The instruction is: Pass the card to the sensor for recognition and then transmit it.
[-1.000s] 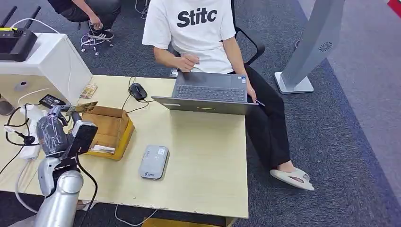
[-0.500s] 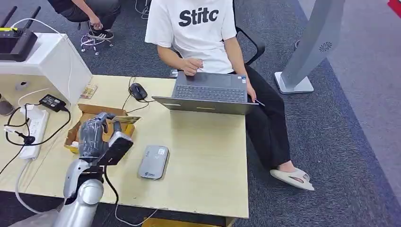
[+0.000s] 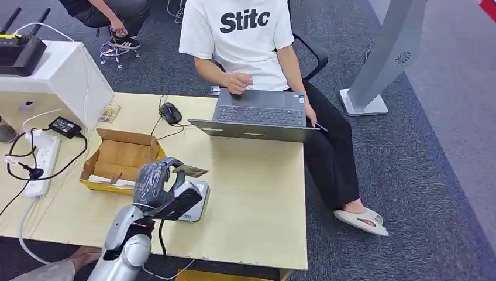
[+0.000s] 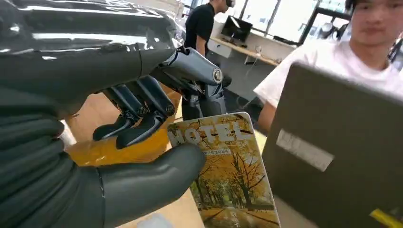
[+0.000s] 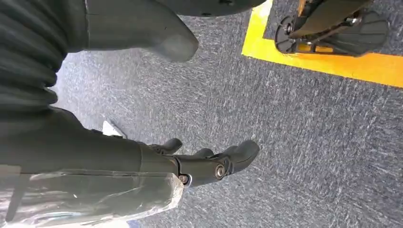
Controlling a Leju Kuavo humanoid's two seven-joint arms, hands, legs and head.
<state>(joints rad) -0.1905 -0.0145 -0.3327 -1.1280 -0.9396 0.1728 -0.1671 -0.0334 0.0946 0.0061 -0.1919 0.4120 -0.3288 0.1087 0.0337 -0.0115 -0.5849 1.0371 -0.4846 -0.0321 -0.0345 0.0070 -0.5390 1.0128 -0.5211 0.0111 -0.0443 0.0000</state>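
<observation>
Card (image 3: 190, 171) sits pinched in my left robot hand (image 3: 157, 182), thumb under, dark fingers (image 4: 142, 124) on top, held above the grey reader (image 3: 199, 202) on the worktop (image 3: 257, 193). Over the last second the arm has swung from beside the cardboard box (image 3: 120, 158) across to the reader; the box and reader have not shifted. I judge the card is now arriving at the sensing step, with the handover not yet begun.

Card: flat, stiff, glossy, printed with autumn trees and the word HOTEL in the left wrist view. Reader: low rounded-corner slab, smooth plastic, partly covered by my hand. Box: open, brown corrugated walls, yellow outer edge. Worktop: pale wood-look laminate. A person in a white shirt (image 3: 245, 35) works at a grey laptop (image 3: 257, 114) on the far edge.

Right robot hand (image 5: 209, 164) hangs over grey carpet, fingers loosely curled, holding nothing.
</observation>
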